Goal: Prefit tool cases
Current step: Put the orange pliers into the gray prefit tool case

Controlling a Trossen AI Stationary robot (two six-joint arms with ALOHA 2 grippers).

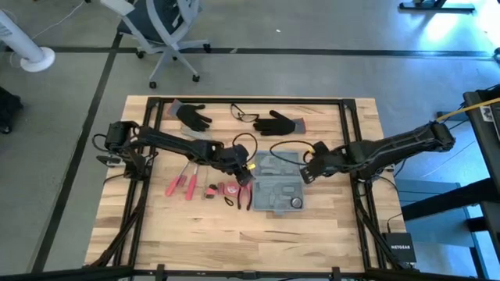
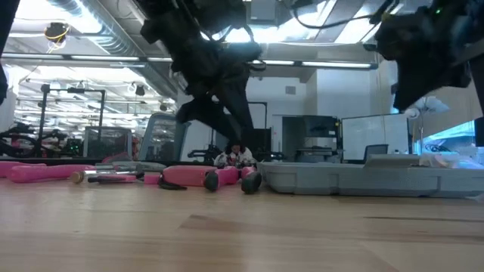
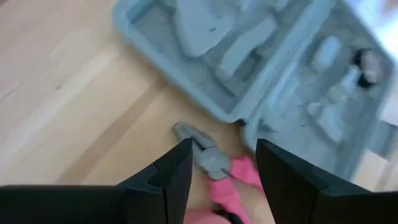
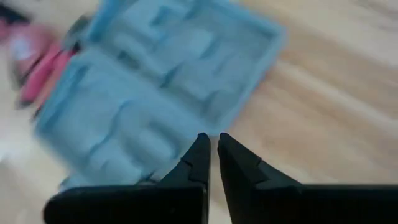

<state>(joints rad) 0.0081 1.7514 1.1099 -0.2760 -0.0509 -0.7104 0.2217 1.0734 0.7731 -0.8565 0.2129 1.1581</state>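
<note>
The grey-blue tool case (image 1: pixel 277 186) lies open and flat on the wooden table, its moulded slots facing up (image 3: pixel 261 56) (image 4: pixel 161 81). My left gripper (image 1: pixel 244 169) hangs over the case's left edge, open, pointing steeply down. Its fingers (image 3: pixel 221 149) stand on either side of red-handled pliers (image 3: pixel 211 160), which lie on the table below against the case's edge. My right gripper (image 1: pixel 306 170) hovers above the case's right side. Its fingertips (image 4: pixel 210 138) are almost together with nothing between them.
Left of the case lie red-handled screwdrivers (image 1: pixel 180 185) and a small red round tool (image 1: pixel 230 190). Two black gloves (image 1: pixel 194 117) (image 1: pixel 275 122) and safety glasses (image 1: pixel 244 115) lie at the far edge. A dark round piece (image 1: pixel 297 202) sits in the case. Bare wood lies near the front.
</note>
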